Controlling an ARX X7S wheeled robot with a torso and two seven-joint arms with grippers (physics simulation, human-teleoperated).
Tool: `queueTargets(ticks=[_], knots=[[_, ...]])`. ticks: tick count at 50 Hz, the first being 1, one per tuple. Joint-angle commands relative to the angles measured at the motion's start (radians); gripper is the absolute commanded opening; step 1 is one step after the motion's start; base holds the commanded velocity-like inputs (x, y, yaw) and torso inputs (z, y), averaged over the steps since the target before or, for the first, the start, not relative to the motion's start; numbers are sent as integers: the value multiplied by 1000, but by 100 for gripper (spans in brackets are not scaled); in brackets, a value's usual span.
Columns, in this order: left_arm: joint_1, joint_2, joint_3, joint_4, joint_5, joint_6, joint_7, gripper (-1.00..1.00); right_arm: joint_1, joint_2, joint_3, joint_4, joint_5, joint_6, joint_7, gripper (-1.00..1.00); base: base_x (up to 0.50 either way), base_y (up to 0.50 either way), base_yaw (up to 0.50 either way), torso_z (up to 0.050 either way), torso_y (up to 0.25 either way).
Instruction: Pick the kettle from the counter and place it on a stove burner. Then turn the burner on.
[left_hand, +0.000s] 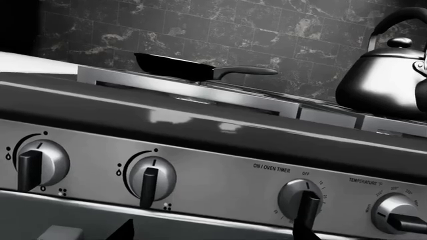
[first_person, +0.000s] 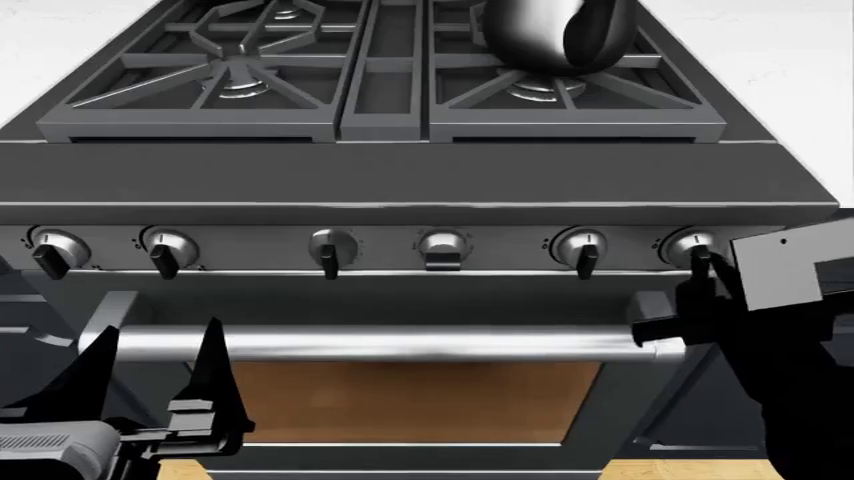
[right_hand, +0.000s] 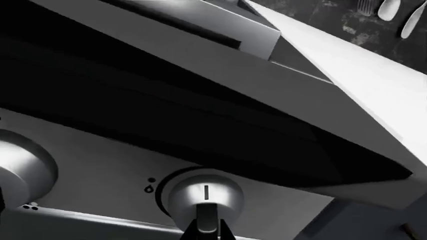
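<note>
I have the kettle (first_person: 554, 35) sitting on the grate over the stove burner (first_person: 541, 85) at about one o'clock in my head view, so placing looks done and the knob is what's left. My right tool (first_person: 705, 268) is right at the far-right knob (first_person: 693, 247), at three o'clock; the wrist camera shows that knob (right_hand: 204, 196) dead ahead, its pointer bar upright, with the tips just meeting its lower end. I cannot tell whether they are spread or pressed together. My left tool (first_person: 154, 375) hangs low at seven o'clock, fingers spread and holding nothing, well apart from any knob. The right arm is clearly the nearer one.
</note>
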Motion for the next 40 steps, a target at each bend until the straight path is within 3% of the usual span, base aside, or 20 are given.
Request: queueTargets(ticks=[1, 40], knots=[[0, 3, 4, -7, 1, 7, 1, 100, 59, -18, -43, -29, -48, 30, -45, -100, 0, 0, 0, 0, 0], [6, 6, 9, -28, -1, 30, 6, 100, 180, -36, -148, -67, -138, 196, -81, -100, 0, 0, 0, 0, 0]])
